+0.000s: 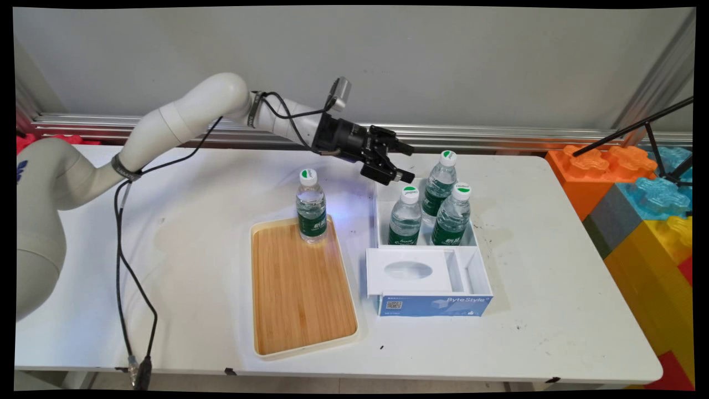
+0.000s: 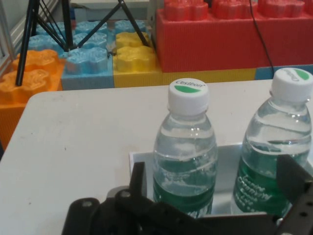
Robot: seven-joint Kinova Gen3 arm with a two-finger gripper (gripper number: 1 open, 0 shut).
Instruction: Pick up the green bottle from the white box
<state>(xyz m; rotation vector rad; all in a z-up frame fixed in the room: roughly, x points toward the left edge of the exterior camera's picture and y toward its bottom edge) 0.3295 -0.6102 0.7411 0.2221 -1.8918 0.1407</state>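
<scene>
While my gripper (image 1: 405,162) hangs in the air over the far left corner of the white box (image 1: 481,277), its fingers stand apart with nothing between them, and I can see that plainly in both views. Nearest to it are the three water bottles standing upright in the box's far compartment: the far bottle (image 1: 440,184) lies just to the right of the fingertips, the left bottle (image 1: 405,215) sits just nearer and below them, and the right bottle (image 1: 453,215) stands beside that one, a little further right. From the hand view I look along the fingers at two of these (which two I cannot say for sure): one bottle (image 2: 185,152) sits in the left part of the gap between the fingers, the other (image 2: 274,156) is off toward the picture's right finger. All three have their long axes vertical, while my hand points roughly sideways and slightly down toward them, so the bottles lie ahead of and below the fingertips. A fourth bottle (image 1: 311,206) stands upright on the far end of the wooden tray (image 1: 299,299), well left of the gripper. The near compartment of the box holds a white insert (image 1: 412,270).
</scene>
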